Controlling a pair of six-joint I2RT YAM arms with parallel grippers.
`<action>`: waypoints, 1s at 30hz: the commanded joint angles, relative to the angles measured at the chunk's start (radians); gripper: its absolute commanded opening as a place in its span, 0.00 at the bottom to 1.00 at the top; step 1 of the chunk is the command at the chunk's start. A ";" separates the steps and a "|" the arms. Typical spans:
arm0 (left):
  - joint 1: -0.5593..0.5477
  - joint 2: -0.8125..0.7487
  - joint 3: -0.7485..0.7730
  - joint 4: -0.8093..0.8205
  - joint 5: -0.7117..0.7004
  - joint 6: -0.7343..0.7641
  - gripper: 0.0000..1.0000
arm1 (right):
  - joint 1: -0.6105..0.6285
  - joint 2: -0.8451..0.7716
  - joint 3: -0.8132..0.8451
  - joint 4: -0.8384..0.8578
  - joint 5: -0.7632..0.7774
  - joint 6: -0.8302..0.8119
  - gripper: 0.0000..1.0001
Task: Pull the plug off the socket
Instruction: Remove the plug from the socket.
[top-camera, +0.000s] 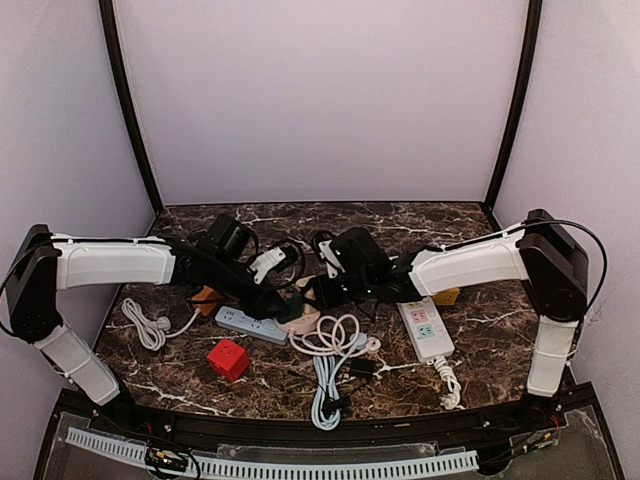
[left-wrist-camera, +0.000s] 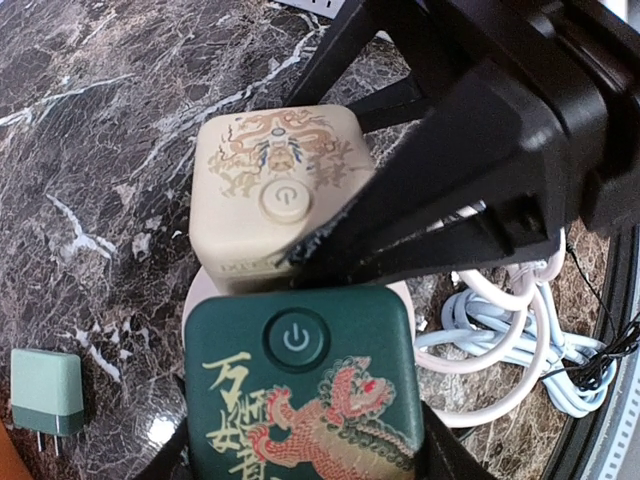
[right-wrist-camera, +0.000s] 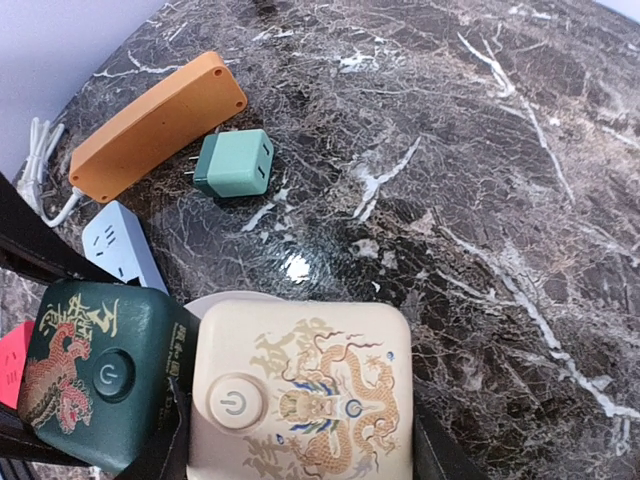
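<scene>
Two cube adapters, each with a power button and a dragon print, stand pressed side by side on a pale pink round base (left-wrist-camera: 405, 300). My left gripper (left-wrist-camera: 300, 455) is shut on the dark green cube (left-wrist-camera: 300, 400), one finger on each side. My right gripper (right-wrist-camera: 300, 445) is shut on the cream cube (right-wrist-camera: 310, 400) in the same way. In the top view both grippers (top-camera: 272, 300) (top-camera: 318, 295) meet at mid-table over the pink base (top-camera: 300, 322). Where plug meets socket is hidden under the cubes.
An orange power strip (right-wrist-camera: 155, 110) and a small green adapter (right-wrist-camera: 235, 163) lie just beyond the cubes. A blue-grey strip (top-camera: 250, 325), a red cube (top-camera: 228, 359), coiled white cables (top-camera: 330, 340) and a white power strip (top-camera: 425, 328) lie nearby.
</scene>
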 joint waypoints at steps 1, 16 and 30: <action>0.027 0.010 0.006 -0.076 0.091 -0.012 0.01 | 0.070 -0.050 -0.007 0.042 0.244 -0.142 0.00; 0.066 0.033 0.017 -0.091 0.116 -0.009 0.01 | 0.040 -0.086 -0.037 0.051 0.207 -0.021 0.00; 0.021 0.065 0.035 -0.139 0.020 0.016 0.00 | 0.020 -0.119 -0.059 0.075 0.145 0.017 0.00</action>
